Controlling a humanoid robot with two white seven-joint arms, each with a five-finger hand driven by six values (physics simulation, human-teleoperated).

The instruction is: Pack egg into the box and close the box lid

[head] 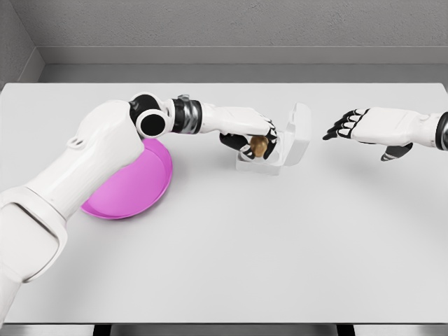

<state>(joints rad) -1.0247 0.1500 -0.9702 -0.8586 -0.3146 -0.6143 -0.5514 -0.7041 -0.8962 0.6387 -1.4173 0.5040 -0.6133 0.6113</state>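
A small white box [269, 162] stands near the middle of the table, its lid [298, 134] raised upright on the right side. My left hand [253, 138] reaches over the box's open base, fingers curled on a brown egg [259, 146] held just above or inside the base. My right hand [348, 126] hovers to the right of the lid with fingers spread, holding nothing, a short gap away from the lid.
A pink plate [136, 183] lies on the white table [280, 245] to the left, partly under my left arm. A grey wall runs behind the table's far edge.
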